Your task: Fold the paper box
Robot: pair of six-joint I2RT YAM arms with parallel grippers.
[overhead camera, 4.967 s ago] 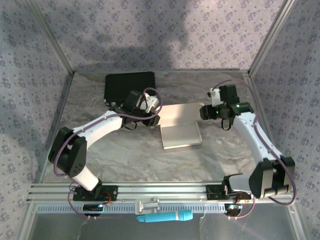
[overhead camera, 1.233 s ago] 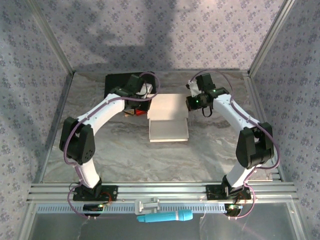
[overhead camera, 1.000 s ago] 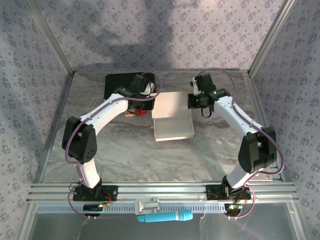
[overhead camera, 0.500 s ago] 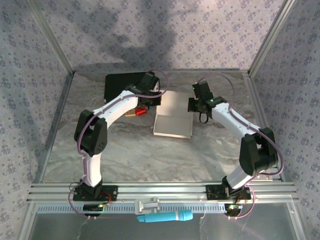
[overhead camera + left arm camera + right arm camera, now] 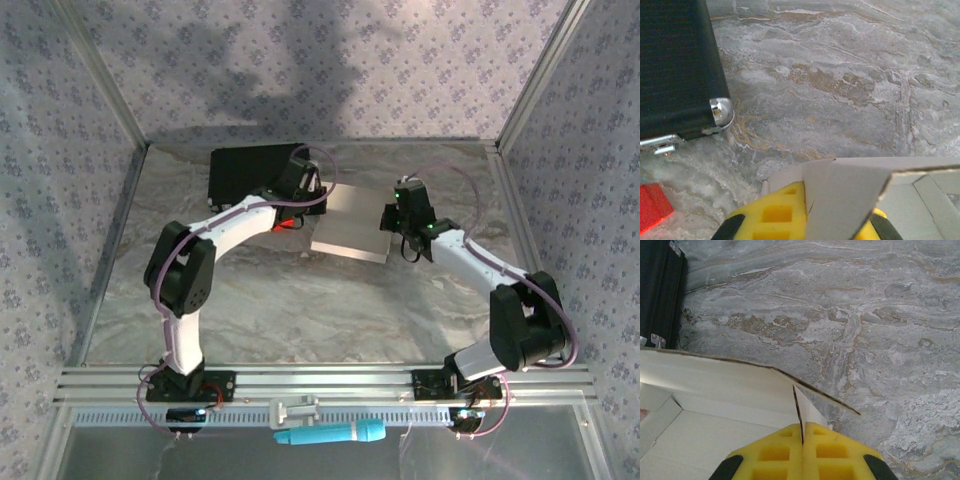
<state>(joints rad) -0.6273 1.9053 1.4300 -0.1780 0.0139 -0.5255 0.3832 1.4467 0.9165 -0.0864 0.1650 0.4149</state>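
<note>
Both my hands pinch the paper box, one on each side.

The paper box [image 5: 350, 228] lies past the middle of the desk [image 5: 300, 310], between my two hands. My left hand [image 5: 807, 220] is pressed together on a flap at the box's left side. My right hand [image 5: 803, 447] nips a thin wall on the right side. I think I am partway through folding, because the box looks open on top. Next I should bend the flaps in gently, both hands together, so nothing tears. To the left of the box lies the black case [image 5: 250, 172].
</note>
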